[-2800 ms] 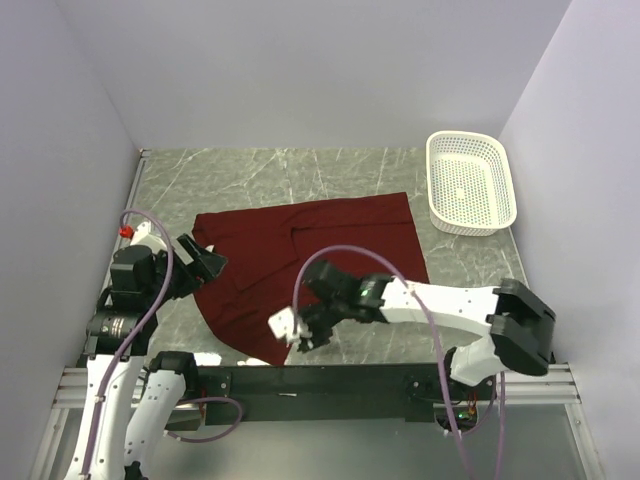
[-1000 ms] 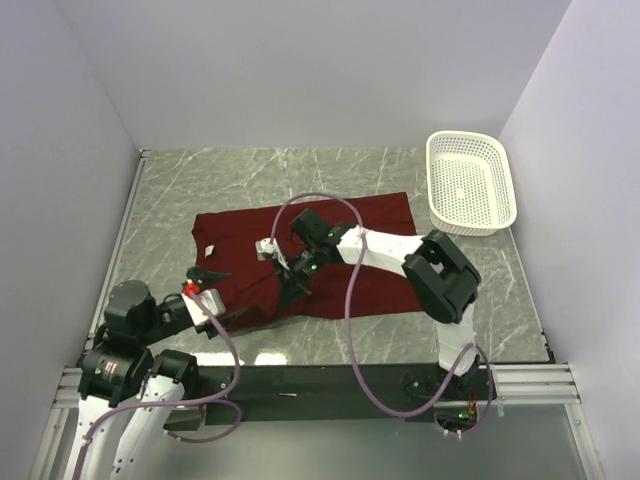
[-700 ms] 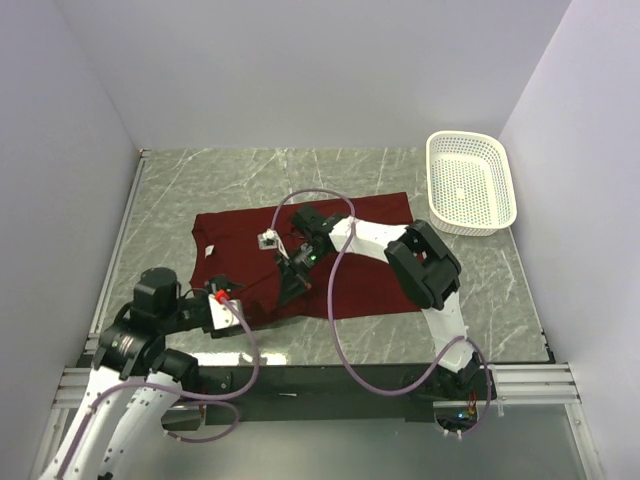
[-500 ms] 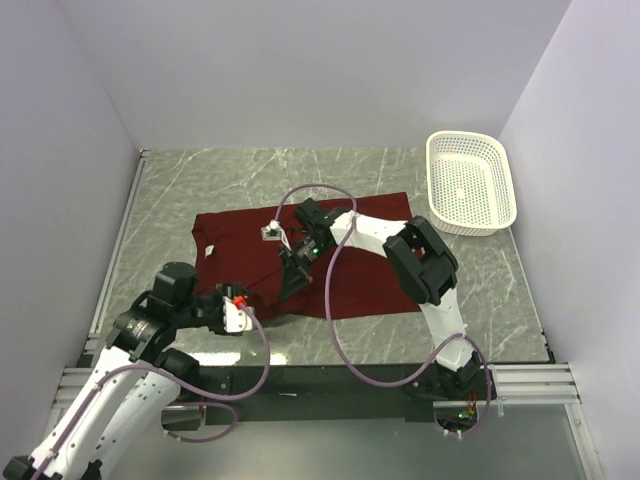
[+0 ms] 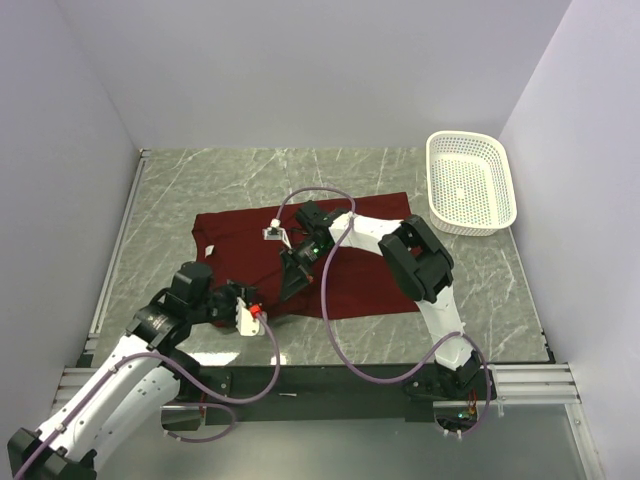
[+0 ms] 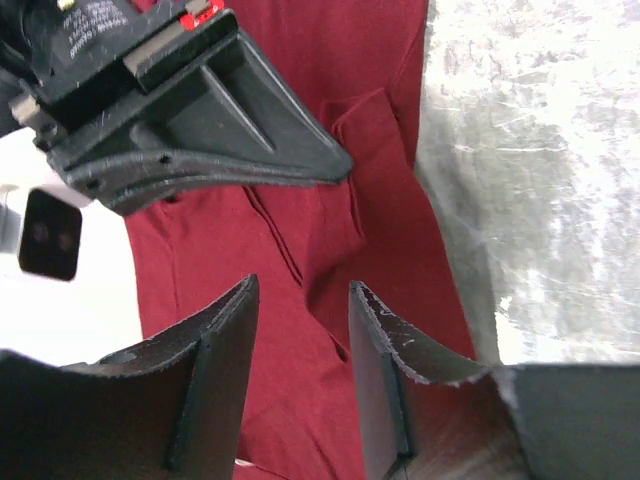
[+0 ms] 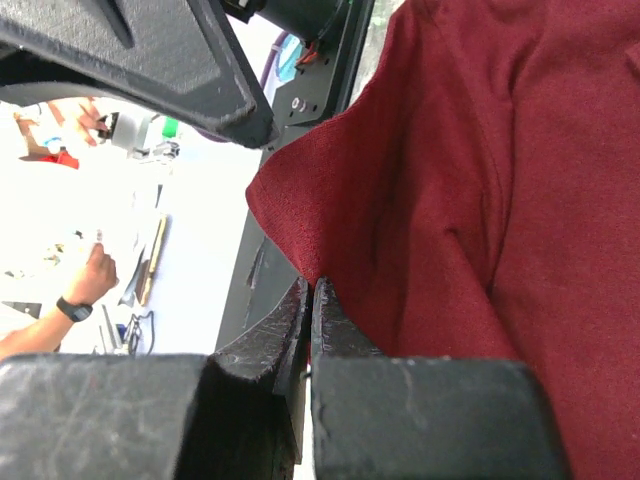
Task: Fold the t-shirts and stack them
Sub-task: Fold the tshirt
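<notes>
Right arm doubled back over itself; right gripper (image 7: 312,290) pinches the edge of the plain maroon cotton t-shirt (image 7: 480,150). Left gripper (image 6: 300,295) spread, low over cloth; grey marble desk (image 6: 540,150) to its right.

Robot lab cell, plain walls (image 5: 300,70), marble tabletop (image 5: 240,180)
</notes>
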`<state>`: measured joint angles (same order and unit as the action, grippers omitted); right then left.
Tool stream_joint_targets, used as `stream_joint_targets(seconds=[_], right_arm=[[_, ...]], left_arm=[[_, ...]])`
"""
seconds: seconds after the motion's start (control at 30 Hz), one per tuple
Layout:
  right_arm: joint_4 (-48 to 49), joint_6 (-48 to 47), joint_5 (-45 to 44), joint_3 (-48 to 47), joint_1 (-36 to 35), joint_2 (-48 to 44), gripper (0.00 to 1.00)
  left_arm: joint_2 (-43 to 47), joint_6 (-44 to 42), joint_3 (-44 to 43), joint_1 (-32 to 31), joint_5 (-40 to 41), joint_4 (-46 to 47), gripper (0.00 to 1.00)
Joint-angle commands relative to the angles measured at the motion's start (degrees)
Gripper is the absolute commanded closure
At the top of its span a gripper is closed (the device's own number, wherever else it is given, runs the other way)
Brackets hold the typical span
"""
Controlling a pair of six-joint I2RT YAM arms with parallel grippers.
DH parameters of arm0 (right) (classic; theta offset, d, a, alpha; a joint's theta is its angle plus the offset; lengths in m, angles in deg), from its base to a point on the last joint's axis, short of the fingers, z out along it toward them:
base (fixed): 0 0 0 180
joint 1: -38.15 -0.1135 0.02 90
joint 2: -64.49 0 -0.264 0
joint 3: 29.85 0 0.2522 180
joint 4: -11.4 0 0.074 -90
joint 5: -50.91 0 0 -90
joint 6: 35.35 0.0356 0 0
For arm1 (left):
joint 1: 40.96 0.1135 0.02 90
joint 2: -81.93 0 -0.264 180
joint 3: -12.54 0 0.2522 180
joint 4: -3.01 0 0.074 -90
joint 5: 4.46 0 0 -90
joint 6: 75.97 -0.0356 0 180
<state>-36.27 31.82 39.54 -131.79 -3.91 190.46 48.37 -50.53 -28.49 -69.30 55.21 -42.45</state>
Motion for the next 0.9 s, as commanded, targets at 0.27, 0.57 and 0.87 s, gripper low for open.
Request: stream_joint_targets(seconds=[0.27,0.57,0.87], right_arm=[[2.6,3.0,3.3,-1.5,0.6,0.3,1.0],[3.2,3.3,3.3,-0.9,0.7,0.3,1.0],[3.2,3.3,3.4,-0.8,0.7,0.4,1.0]], left_arm=[[-1.2,-1.5,1.7,-5.8,1.6,4.5,0.57],[-1.8,-0.3,2.8,-8.7,5.0,7.4,0.62],[-2.3,0.0,2.5,-10.0,6.9,7.4,0.8]])
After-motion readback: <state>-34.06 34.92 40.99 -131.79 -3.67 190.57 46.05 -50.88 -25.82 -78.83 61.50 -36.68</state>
